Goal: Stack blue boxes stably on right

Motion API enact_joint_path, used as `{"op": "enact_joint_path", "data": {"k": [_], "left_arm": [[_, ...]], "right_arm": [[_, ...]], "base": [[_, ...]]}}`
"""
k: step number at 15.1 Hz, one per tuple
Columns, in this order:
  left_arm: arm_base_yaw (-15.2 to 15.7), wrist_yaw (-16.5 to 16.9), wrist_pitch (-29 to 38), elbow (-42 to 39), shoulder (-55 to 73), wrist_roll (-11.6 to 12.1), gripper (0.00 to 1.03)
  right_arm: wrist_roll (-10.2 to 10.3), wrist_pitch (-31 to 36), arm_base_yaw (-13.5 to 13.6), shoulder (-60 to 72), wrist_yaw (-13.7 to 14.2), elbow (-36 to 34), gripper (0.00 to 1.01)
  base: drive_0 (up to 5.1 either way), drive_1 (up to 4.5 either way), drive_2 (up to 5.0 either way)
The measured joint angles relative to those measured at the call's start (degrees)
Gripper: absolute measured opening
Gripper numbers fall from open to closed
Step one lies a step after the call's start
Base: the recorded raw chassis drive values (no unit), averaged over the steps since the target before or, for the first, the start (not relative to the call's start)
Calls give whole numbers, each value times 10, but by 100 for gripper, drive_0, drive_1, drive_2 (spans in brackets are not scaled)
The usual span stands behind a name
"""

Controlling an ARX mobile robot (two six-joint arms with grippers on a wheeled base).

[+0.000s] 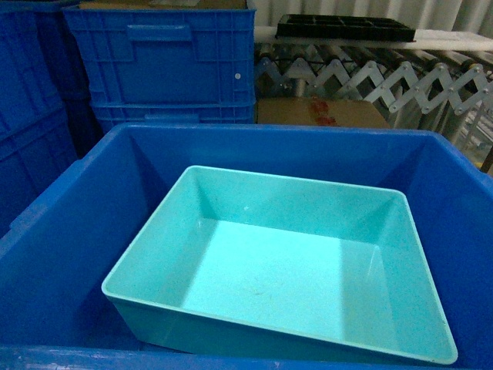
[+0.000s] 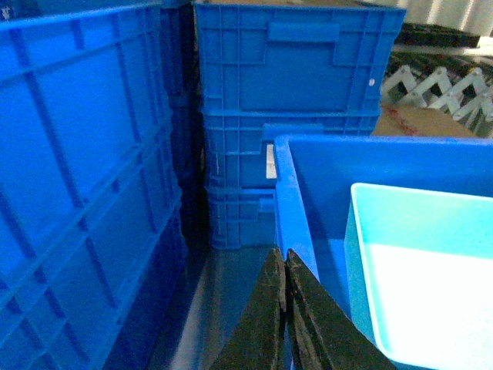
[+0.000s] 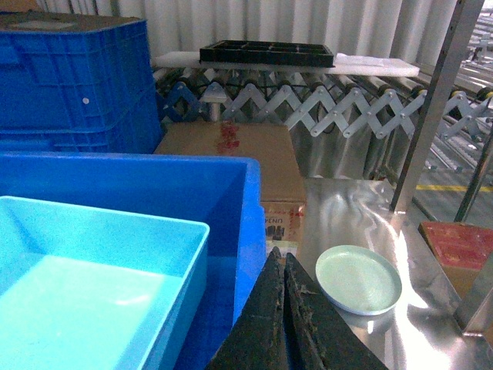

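**Op A:** From the head view I have one turquoise tub sitting inside the big dark blue bin. It is turned a little within the bin, and the tub sits toward the right of the bin's middle. Its inside is bare, with only a few faint scuffs on the floor.

**Op B:** And the claws?

**Op A:** On my left wrist view the left gripper has its two black fingers pressed tip to tip, clenched on nothing. It sits outside the bin, just beside the bin's left wall, over the grey floor gap between the bin and the ribbed crates. The tub's left rim shows at the right of that view, apart from the fingers.

**Op B:** Right side?

**Op A:** Same story. The right gripper is clenched, fingertips together, holding nothing (the pads look scuffed and dusty). It sits just outside the bin's right wall. Beside it on the shiny metal surface lies a pale green plate, close to the fingers but not touching.

**Op B:** Anything behind?

**Op A:** A cardboard box stands behind the bin, with a red smear on top. Beyond it runs an expanding roller conveyor carrying a black tray, and more stacked blue crates stand at the back left
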Motion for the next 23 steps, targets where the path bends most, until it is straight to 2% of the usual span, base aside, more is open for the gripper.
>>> {"op": "enact_joint_path", "data": {"k": [2, 4, 6, 9, 17, 18, 19, 20, 23], "left_arm": [[0, 0, -40, 0, -63, 0, 2], [0, 0, -125, 0, -151, 0, 2], [0, 0, -173, 0, -202, 0, 2], [0, 0, -184, 0, -213, 0, 2], [0, 0, -286, 0, -317, 0, 2], [0, 0, -294, 0, -325, 0, 2], [0, 0, -358, 0, -369, 0, 2], [0, 0, -400, 0, -416, 0, 2], [0, 0, -395, 0, -418, 0, 2]], "right_arm": [[0, -52, 0, -48, 0, 0, 2], [0, -133, 0, -138, 0, 0, 2], [0, -175, 0, -185, 0, -1, 2], [0, -187, 0, -197, 0, -1, 2], [0, -285, 0, -295, 0, -1, 2], [0, -307, 0, -309, 0, 0, 2], [0, -393, 0, -372, -1, 0, 2], [0, -379, 0, -394, -1, 0, 2], [0, -391, 0, -394, -1, 0, 2]], "base": [[0, 0, 0], [0, 0, 0], [0, 0, 0], [0, 0, 0], [0, 0, 0], [0, 0, 0], [0, 0, 0], [0, 0, 0], [0, 0, 0]]}}
